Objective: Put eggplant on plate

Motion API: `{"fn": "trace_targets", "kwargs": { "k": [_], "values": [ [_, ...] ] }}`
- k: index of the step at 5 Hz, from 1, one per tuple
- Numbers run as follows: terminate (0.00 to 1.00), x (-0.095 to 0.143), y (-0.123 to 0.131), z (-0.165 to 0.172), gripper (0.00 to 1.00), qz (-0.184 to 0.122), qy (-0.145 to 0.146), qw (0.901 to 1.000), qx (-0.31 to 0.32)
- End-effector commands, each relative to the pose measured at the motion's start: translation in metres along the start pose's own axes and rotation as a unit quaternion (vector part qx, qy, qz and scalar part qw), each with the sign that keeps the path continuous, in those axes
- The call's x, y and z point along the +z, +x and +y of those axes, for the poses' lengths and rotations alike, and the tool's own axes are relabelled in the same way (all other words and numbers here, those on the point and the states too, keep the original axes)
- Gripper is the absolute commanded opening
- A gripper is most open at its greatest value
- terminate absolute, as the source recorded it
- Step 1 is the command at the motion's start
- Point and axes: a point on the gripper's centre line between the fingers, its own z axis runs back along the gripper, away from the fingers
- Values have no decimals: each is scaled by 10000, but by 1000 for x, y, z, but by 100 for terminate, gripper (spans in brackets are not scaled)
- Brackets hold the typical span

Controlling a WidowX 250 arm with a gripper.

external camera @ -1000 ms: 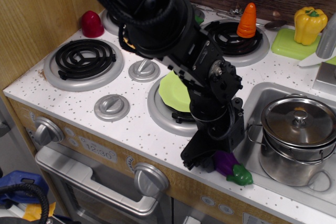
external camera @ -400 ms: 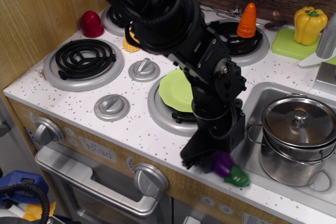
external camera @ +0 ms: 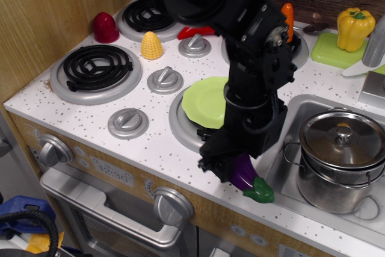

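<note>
The purple eggplant (external camera: pixel 242 173) with its green stem cap pointing down and right is clamped at the tip of my black gripper (external camera: pixel 231 165). It hangs just over the front edge of the counter, between the stove and the sink. The round lime-green plate (external camera: pixel 203 102) lies on the front right burner, just behind and to the left of the gripper. My arm covers the plate's right part. The gripper is shut on the eggplant.
A steel pot with lid (external camera: pixel 341 148) stands in the sink on the right. A yellow pepper (external camera: pixel 354 27) sits on a light green mat. The orange carrot (external camera: pixel 289 13) shows behind my arm. A corn cob (external camera: pixel 151 45), a red cap (external camera: pixel 105 27) and knobs (external camera: pixel 128 121) are to the left.
My arm has swung up and to the right. The eggplant has moved a little left and up with the gripper, its stem now pointing down. More of the plate shows.
</note>
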Motion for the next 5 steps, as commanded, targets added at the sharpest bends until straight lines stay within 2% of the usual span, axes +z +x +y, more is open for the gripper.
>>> {"fn": "trace_targets", "kwargs": {
  "k": [1, 4, 5],
  "values": [
    [0, 35, -27, 21, 0, 303, 391, 9987, -121],
    [0, 19, -80, 77, 0, 596, 881, 9925, -600],
    [100, 4, -88, 79, 0, 580, 1012, 9906, -716]
  ]
}}
